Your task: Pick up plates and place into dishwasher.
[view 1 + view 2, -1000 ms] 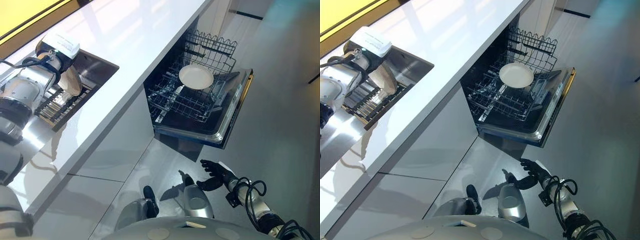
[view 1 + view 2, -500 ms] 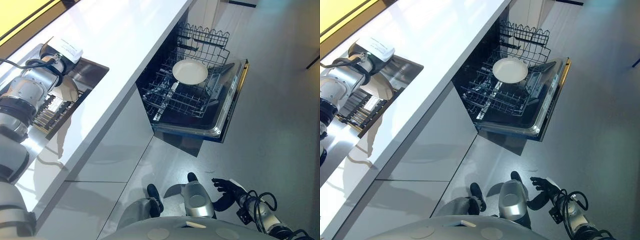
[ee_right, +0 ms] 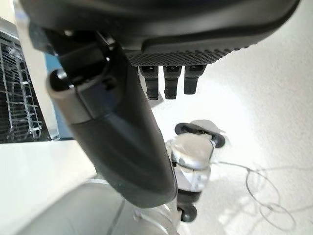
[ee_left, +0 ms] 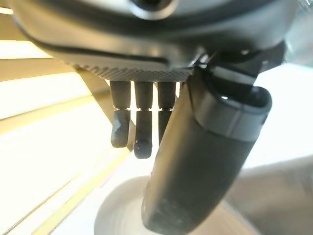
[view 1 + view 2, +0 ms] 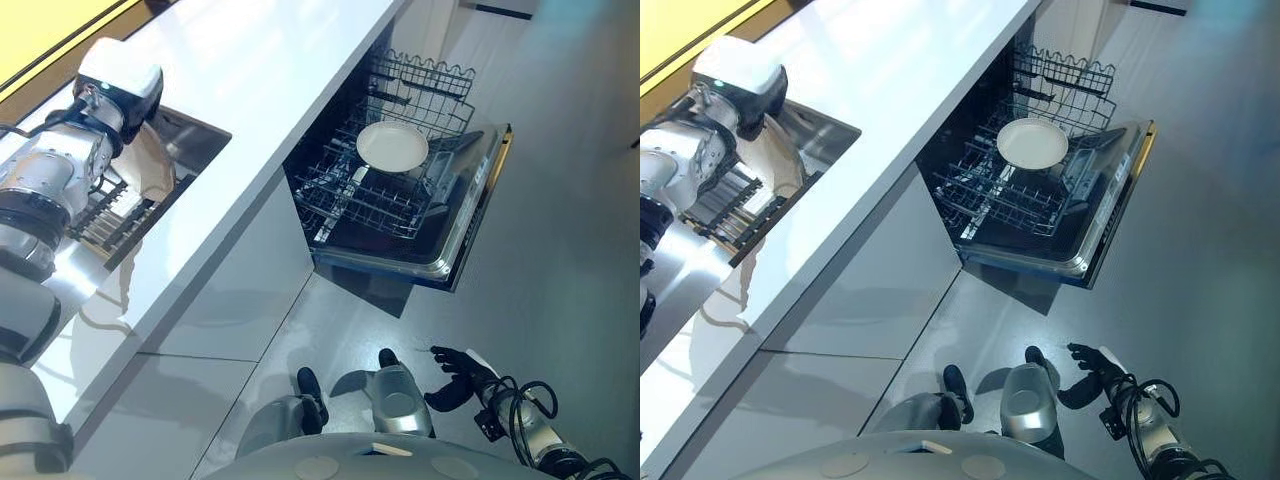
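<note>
A long white counter [image 5: 270, 90] runs diagonally from the lower left of the frame to the top centre, glossy and bright with light. A steel sink [image 5: 185, 140] is set into it at the upper left, with a dark slatted rack [image 5: 110, 215] beside the basin. A yellow band [image 5: 40, 30] borders the counter along the upper left corner. Under the counter the cabinet fronts [image 5: 230, 290] are pale grey, and the floor [image 5: 570, 260] is smooth grey, filling the right half of the frame.

The dishwasher [image 5: 400, 200] stands open in the upper middle, its door [image 5: 465, 235] dropped down toward the floor and its wire racks [image 5: 380, 195] pulled out. One white plate [image 5: 392, 147] lies nearly flat on the lower rack, near the taller upper basket [image 5: 420, 85].

The left hand [image 5: 140, 150] is over the sink at the upper left, against a pale plate [image 5: 152, 170] that stands on edge at the rack. In the left wrist view its fingers [image 4: 139, 132] are closed, the thumb [image 4: 195, 166] beside them, and a pale round rim [image 4: 122, 205] lies below; whether they pinch the plate I cannot tell.

The right hand [image 5: 455, 375] hangs low at the lower right, above the floor, fingers loosely spread and holding nothing.
</note>
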Tool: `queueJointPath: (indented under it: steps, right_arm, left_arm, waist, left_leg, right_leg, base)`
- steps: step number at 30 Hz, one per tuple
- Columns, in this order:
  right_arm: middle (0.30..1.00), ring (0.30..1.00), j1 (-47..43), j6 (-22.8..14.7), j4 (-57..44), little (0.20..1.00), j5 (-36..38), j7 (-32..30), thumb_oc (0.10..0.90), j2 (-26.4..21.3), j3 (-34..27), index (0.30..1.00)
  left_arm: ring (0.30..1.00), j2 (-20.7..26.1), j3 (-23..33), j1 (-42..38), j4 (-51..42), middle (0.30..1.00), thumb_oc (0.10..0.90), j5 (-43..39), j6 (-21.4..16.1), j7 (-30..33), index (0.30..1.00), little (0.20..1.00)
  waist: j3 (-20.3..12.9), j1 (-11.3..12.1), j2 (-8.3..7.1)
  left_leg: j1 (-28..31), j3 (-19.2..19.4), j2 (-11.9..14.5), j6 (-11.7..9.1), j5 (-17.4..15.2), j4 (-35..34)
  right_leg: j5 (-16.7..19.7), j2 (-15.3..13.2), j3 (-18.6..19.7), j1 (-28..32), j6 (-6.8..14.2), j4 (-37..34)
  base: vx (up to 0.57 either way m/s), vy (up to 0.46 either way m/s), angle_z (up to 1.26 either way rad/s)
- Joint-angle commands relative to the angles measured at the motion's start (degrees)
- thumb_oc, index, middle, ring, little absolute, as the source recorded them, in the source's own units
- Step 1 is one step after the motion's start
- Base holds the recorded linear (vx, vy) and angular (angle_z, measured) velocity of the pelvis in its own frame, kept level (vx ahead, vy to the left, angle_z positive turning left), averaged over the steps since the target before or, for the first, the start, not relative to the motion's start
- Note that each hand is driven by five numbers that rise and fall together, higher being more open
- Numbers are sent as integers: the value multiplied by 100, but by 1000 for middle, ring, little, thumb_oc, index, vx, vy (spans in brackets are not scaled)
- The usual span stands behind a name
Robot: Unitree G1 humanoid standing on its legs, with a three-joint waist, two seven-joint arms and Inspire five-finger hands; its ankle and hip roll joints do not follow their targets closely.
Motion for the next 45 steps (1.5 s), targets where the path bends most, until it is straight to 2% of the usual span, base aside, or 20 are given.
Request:
queueJointPath:
  steps: [1,5,9,16,20,21,22,23,24,27,32,37,40,45]
  right_arm:
    - [900,900,174,-120,-329,900,278,-306,800,-166,-260,900]
    - [900,900,177,-90,-345,900,426,-491,800,-85,-498,900]
    - [900,900,152,-43,-336,900,490,-559,800,-42,-730,900]
    - [900,900,102,62,-365,900,568,-638,800,-32,-938,900]
    - [900,900,84,68,-367,900,543,-615,800,-57,-985,900]
    - [900,900,71,91,-384,900,532,-584,800,-69,-979,900]
    - [900,900,61,98,-382,900,510,-554,800,-65,-966,900]
    - [900,900,58,79,-360,900,500,-545,800,-59,-948,900]
    - [900,900,63,28,-305,900,422,-494,800,-44,-888,900]
    - [900,900,59,12,-283,900,304,-364,800,-33,-724,900]
    - [900,900,31,51,-214,900,194,21,800,27,-249,900]
    - [900,900,-10,53,-19,900,-27,75,800,160,203,900]
    - [900,900,-69,76,46,900,-122,4,800,167,380,900]
    - [900,900,-241,81,112,900,7,-138,800,101,517,900]
  left_arm:
    - [300,746,891,-155,-451,300,100,-553,443,736,300,200]
    - [300,1117,1268,72,-1146,300,100,-775,569,845,300,200]
    - [300,1461,1867,573,-1671,300,100,-783,510,869,300,200]
    - [300,1769,2432,1147,-2047,300,100,-906,346,845,300,200]
    - [300,1860,2559,1244,-2107,300,100,-983,305,788,300,200]
    - [418,1872,2543,1241,-2112,418,237,-995,307,766,418,337]
    - [474,1867,2539,1240,-2096,474,303,-985,276,755,474,403]
    - [780,1866,2526,1234,-2081,780,660,-978,251,756,780,760]
    - [900,1864,2475,1205,-2063,900,800,-923,189,738,900,900]
    - [900,1839,2221,1024,-2024,900,800,-741,165,667,900,900]
    - [900,1703,1268,139,-1623,900,800,-439,65,482,900,900]
    - [900,1541,365,-655,-1148,900,800,-172,-74,313,900,900]
    - [900,1467,124,-829,-1037,900,800,50,-121,212,900,900]
    - [900,1322,-32,-853,-1052,900,800,122,70,68,900,900]
  waist:
    - [-627,28,28]
    - [-730,169,-55]
    - [-873,313,-101]
    - [-1100,458,-102]
    - [-1167,486,-70]
    - [-1184,484,-56]
    - [-1188,483,-52]
    - [-1190,482,-52]
    - [-1201,475,-46]
    - [-1211,442,-26]
    - [-1195,342,59]
    - [-1056,228,187]
    - [-943,193,256]
    - [-671,144,354]
  left_leg:
    - [890,136,-367,82,-479,-927]
    - [942,101,-315,69,-466,-1007]
    - [1014,63,-262,43,-436,-1134]
    - [1081,-25,-196,-9,-354,-1309]
    - [1104,-58,-170,-27,-334,-1349]
    - [1114,-71,-165,-32,-327,-1365]
    - [1122,-66,-157,-37,-321,-1373]
    - [1123,-65,-157,-37,-318,-1374]
    - [1122,-66,-151,-41,-310,-1384]
    - [1120,-50,-141,-46,-282,-1420]
    - [1127,0,-141,-48,-252,-1463]
    - [1063,70,-168,7,-297,-1389]
    - [980,109,-180,41,-320,-1313]
    - [714,129,-208,89,-331,-1080]
  right_leg:
    - [986,504,-148,-671,65,-378]
    - [848,541,-218,-488,78,-482]
    - [760,622,-289,-231,55,-673]
    - [677,748,-312,95,-52,-936]
    - [602,798,-333,211,-105,-1029]
    - [584,815,-329,236,-115,-1050]
    - [575,822,-330,250,-120,-1059]
    - [574,827,-326,261,-122,-1066]
    - [571,837,-315,275,-126,-1080]
    - [574,854,-289,287,-119,-1105]
    - [601,853,-252,262,-95,-1119]
    - [630,821,-157,124,-43,-1055]
    - [602,806,-170,-3,-32,-931]
    - [538,779,-125,-295,-41,-640]
  base:
    - [-89,-95,1]
    - [-98,-91,9]
    - [-90,-85,4]
    - [-63,-73,5]
    - [-36,-50,6]
    - [-24,-39,1]
    - [-22,-39,-2]
    - [-12,-49,-3]
    - [-6,-53,-2]
    - [2,-59,-4]
    - [27,-58,0]
    - [44,-53,-4]
    - [28,-21,-8]
    - [-8,4,-10]
